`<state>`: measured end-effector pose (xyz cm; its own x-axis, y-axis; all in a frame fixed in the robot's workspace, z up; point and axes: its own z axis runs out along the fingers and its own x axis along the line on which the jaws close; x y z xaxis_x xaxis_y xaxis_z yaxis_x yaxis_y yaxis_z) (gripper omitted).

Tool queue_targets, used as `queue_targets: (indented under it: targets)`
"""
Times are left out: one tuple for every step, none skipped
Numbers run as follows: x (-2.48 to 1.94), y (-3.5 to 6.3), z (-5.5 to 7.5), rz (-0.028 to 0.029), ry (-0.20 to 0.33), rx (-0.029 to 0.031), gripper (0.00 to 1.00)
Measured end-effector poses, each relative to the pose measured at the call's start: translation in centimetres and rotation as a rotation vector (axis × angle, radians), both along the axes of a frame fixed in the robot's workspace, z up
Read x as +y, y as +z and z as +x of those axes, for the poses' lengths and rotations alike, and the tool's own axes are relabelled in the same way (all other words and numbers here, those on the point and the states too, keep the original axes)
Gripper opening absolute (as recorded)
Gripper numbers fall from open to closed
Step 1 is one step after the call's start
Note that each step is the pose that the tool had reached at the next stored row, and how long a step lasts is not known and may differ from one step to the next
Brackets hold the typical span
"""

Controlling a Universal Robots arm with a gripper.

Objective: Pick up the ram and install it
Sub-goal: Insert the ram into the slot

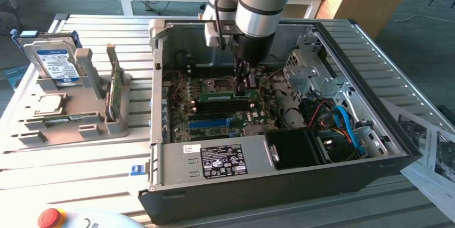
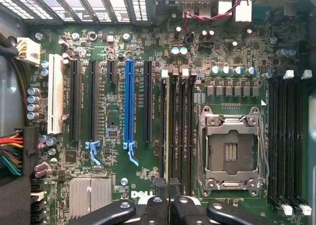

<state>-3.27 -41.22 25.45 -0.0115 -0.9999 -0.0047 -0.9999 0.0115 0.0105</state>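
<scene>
I saw the arm [image 1: 259, 4] come straight down from above into the open computer case [image 1: 235, 196], nearer the case's back wall than its front. The wrist pointed down. The gripper [image 1: 245, 88] hung low inside the case, over the middle. Its two black fingers [image 2: 159, 198] were squeezed close together, pinching the thin top edge of the ram [image 2: 168, 131].

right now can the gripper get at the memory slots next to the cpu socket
Likely yes: the gripper, shut on the ram, is right over those slots, with no cable or card crossing them.
</scene>
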Motion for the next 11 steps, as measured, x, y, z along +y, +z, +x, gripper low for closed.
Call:
queue_targets:
  targets:
    - [0.0,-0.07,0.0,0.0,0.0,0.0,0.12]
    - [0.0,-0.14,0.0,0.0,0.0,0.0,0.12]
    - [0.0,-0.21,0.0,0.0,0.0,0.0,0.12]
    - [0.0,-0.29,0.0,0.0,0.0,0.0,0.12]
    - [0.0,-0.38,0.0,0.0,0.0,0.0,0.12]
    - [0.0,-0.45,0.0,-0.0001,0.0,0.0,0.12]
    - [0.0,-0.52,0.0,0.0,0.0,0.0,0.12]
    - [0.0,-0.59,0.0,0.0,0.0,0.0,0.12]
    - [0.0,-0.66,0.0,0.0,0.0,0.0,0.12]
    - [0.0,-0.72,0.0,0.0,0.0,0.0,0.12]
    - [0.0,-0.77,0.0,0.0001,0.0,0.0,0.12]
